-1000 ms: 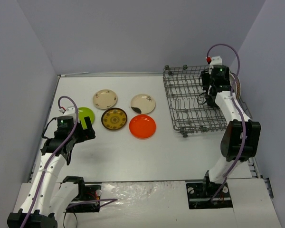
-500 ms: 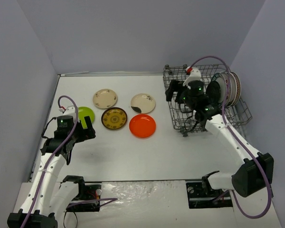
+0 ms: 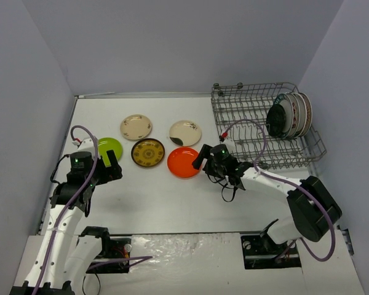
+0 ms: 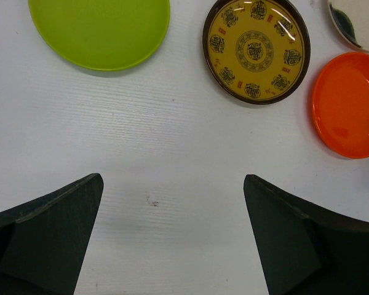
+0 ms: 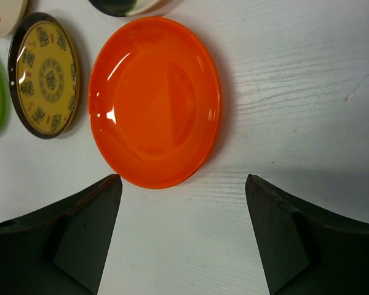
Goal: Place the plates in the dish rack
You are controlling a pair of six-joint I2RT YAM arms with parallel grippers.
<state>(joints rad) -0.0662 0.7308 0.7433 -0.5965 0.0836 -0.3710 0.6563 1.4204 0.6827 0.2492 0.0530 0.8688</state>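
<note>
Left arm: elbow bent by the worktop's left edge, wrist pointing down. The left gripper hangs spread wide and empty over bare surface, near the lime-green plate.
Right arm: stretched low and leftward. The right gripper gapes, holding nothing, at the near rim of the orange plate.
Loose plates: brown-rimmed yellow plate between lime and orange. Behind them, motif-sprinkled cream plate and dark-patched cream plate.
Dish rack: far right corner, with racked plates upright at its right end.
Writing: the yellow plate's red emblems are unreadable.
</note>
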